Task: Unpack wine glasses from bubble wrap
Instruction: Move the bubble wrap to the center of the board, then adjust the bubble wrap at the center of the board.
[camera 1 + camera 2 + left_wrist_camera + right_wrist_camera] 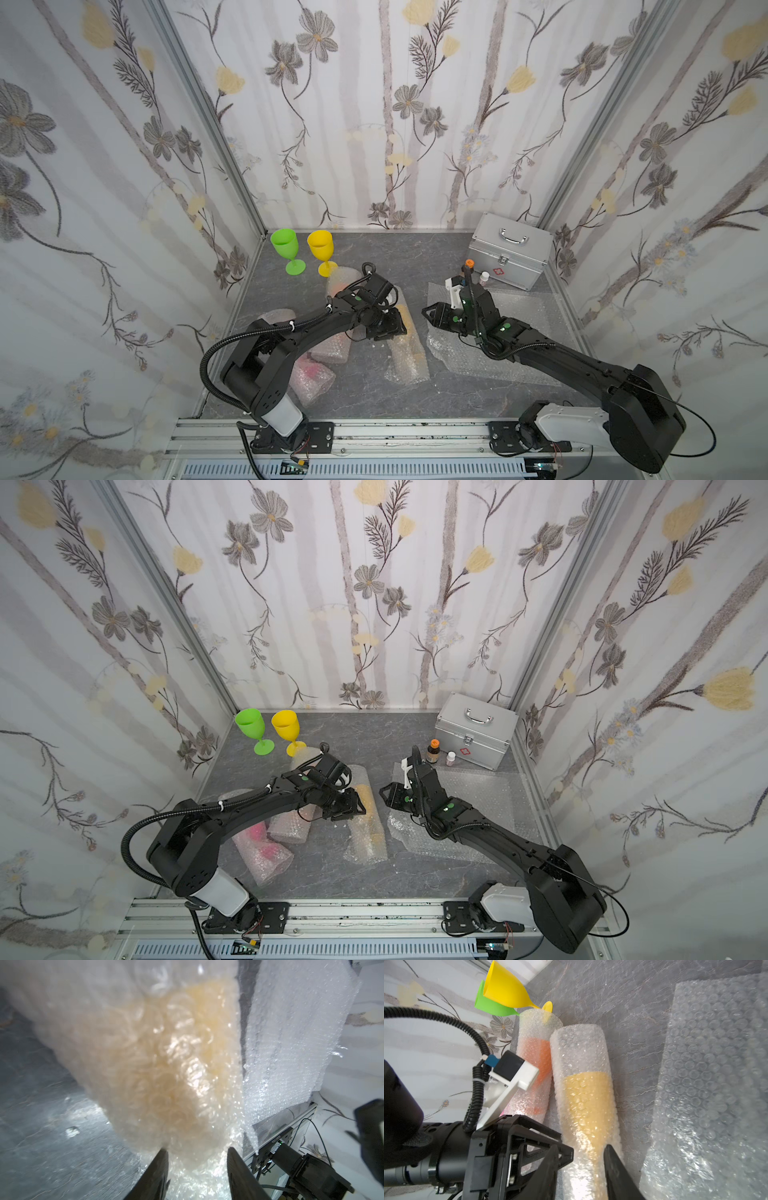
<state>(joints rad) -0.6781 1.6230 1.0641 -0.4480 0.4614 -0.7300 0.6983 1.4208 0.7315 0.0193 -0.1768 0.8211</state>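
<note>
The lime green wine glass (pixel 286 249) and the yellow wine glass (pixel 321 249) stand upright and bare at the back left. An amber-yellow glass lies rolled in bubble wrap (pixel 409 345) mid-table. My left gripper (pixel 198 1153) is open over this roll (pixel 166 1064), and wrap fills the gap between its fingers. My right gripper (pixel 580 1147) hangs open just to the right of the same roll (pixel 587 1095), level with the stem, with nothing between its fingers. An orange glass in its own roll (pixel 533 1053) lies alongside. Under my left arm lies a pink wrapped glass (pixel 262 845).
Flat bubble wrap sheets (pixel 519 328) lie spread under my right arm. A silver metal case (pixel 511 253) stands at the back right, with a brown orange-capped bottle (pixel 433 751) and a small white bottle (pixel 451 757) in front of it. Patterned walls close in three sides.
</note>
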